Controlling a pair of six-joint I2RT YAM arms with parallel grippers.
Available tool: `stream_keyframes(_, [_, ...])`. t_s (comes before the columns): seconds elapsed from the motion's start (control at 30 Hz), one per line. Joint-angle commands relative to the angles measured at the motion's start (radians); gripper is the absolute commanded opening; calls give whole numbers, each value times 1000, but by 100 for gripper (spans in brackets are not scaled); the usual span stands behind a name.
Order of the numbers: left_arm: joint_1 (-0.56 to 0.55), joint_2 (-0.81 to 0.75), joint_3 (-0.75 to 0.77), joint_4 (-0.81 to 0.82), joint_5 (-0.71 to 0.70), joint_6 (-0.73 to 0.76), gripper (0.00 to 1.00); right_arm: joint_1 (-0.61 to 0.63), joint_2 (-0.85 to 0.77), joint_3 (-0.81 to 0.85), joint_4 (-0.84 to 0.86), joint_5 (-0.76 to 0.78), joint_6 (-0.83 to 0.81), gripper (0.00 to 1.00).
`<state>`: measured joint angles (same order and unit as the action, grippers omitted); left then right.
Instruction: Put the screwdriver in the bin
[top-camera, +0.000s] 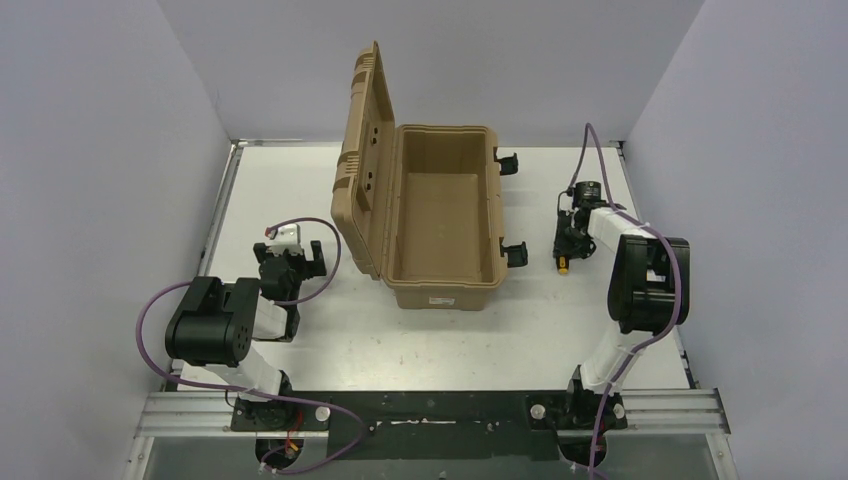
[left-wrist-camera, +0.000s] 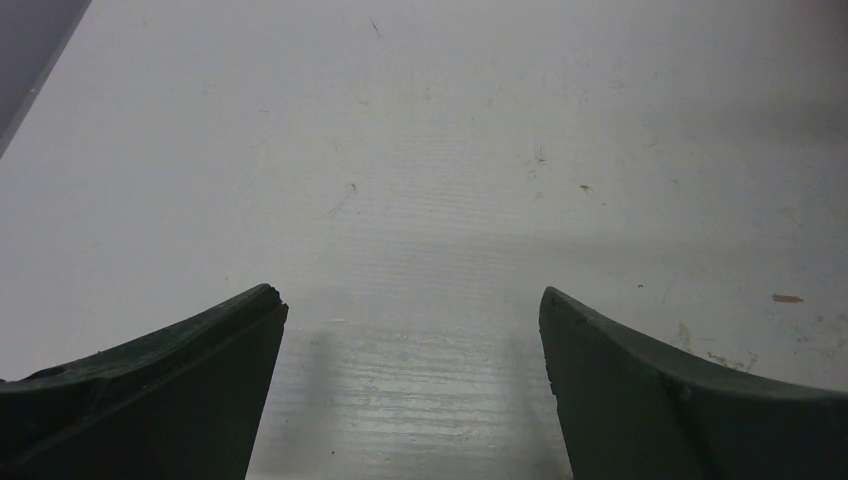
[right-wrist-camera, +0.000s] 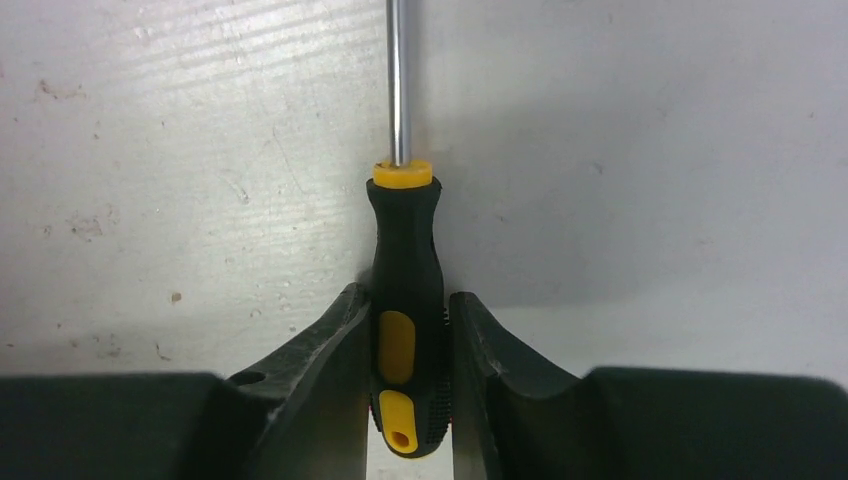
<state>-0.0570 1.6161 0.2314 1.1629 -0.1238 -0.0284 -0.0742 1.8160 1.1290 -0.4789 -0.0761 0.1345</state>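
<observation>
The right pincer (top-camera: 567, 248) grips the screwdriver (top-camera: 564, 264) on the table (top-camera: 420, 340), right of the open bin (top-camera: 440, 215).
Top view: the tan, ribbed plastic bin stands with its lid (top-camera: 362, 160) raised, left of that pincer; the left pincer (top-camera: 290, 262) is well apart from it. Left wrist view: dark tapered fingers (left-wrist-camera: 180, 380) are spread wide over scuffed white table, holding nothing. Right wrist view: both fingers press the black handle with yellow inlays, and the slim steel shaft runs straight ahead of the pincer.
</observation>
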Motion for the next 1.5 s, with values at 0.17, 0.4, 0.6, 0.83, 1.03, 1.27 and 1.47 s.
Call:
stream_keyframes(0.17, [3,-3,22,50,-8,1,97,177,-313,292,-220,203,105,0])
stream_keyframes(0.4, [3,-3,22,51,-8,2,97,567,-283,463,-179,254,282,0])
stream_keyframes(0.6, [3,-4,22,51,-8,1,97,660,-53,492,-103,185,355,0])
stream_keyframes(0.83, [3,-3,22,50,-8,2,97,675,188,500,-55,166,404,0])
stream_keyframes(1.03, [3,-4,22,50,-8,1,97,677,305,488,-36,193,430,3])
stream_keyframes(1.27, [3,-4,22,50,-8,1,97,682,321,479,-38,198,441,53])
stream_keyframes(1.47, [3,-3,22,50,-8,2,97,685,239,531,-91,265,415,79])
